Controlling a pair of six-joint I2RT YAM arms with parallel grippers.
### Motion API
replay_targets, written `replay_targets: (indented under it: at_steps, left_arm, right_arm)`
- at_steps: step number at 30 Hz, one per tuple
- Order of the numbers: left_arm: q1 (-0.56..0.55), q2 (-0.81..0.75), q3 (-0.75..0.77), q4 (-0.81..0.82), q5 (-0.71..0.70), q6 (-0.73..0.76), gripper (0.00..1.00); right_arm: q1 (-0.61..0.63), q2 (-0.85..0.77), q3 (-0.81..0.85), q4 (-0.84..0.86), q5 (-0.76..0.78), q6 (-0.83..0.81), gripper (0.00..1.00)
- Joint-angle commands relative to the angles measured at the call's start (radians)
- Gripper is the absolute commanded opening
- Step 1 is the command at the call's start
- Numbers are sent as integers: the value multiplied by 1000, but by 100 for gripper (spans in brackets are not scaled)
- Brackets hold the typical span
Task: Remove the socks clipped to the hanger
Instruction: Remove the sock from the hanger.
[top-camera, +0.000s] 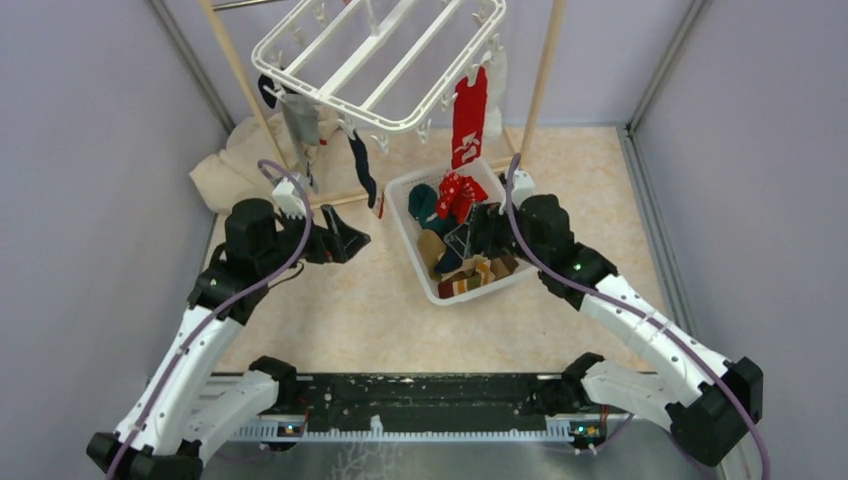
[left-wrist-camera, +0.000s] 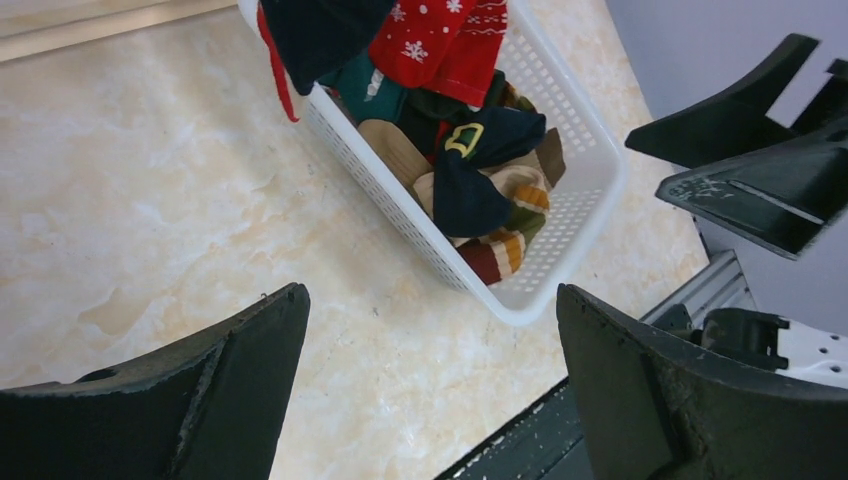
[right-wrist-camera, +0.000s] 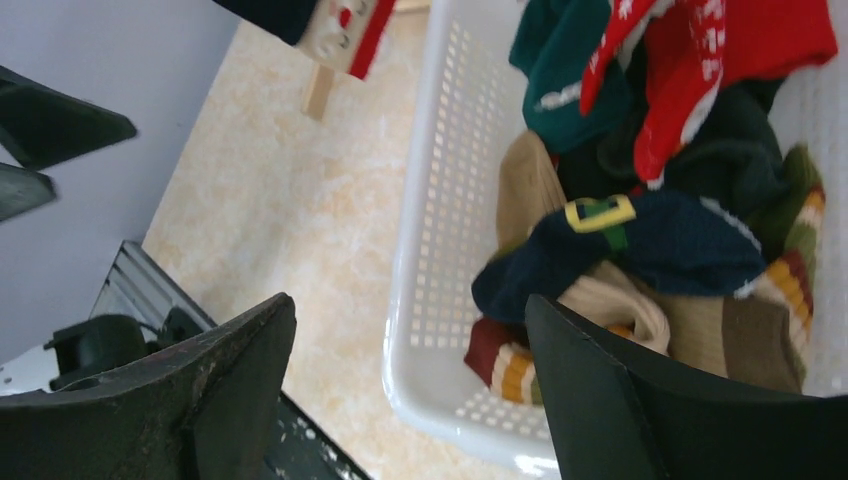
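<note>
The white hanger hangs tilted at the top of the overhead view. A red sock, a grey sock and a dark navy sock dangle from its clips. My left gripper hovers open over bare floor, below the navy sock and left of the basket. My right gripper is open above the basket, with nothing between its fingers. A red sock in the basket shows at the top of the left wrist view.
A white slatted basket holds several loose socks, a navy one on top. Wooden poles stand either side of the hanger. A cream cloth lies at back left. Walls close in on both sides.
</note>
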Motion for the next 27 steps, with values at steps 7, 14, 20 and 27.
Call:
replay_targets:
  at_steps: [7, 14, 20, 27]
  left_arm:
    - [4, 123, -56, 228, -111, 51, 99]
    - [4, 170, -146, 421, -186, 31, 99]
    - [3, 205, -231, 628, -226, 4, 99]
    - [-7, 254, -335, 905, -277, -10, 96]
  right_arm:
    - [6, 112, 106, 259, 24, -86, 83]
    - [6, 108, 99, 248, 48, -85, 81]
    - [5, 108, 90, 235, 34, -84, 80]
    - [6, 99, 71, 236, 25, -68, 80]
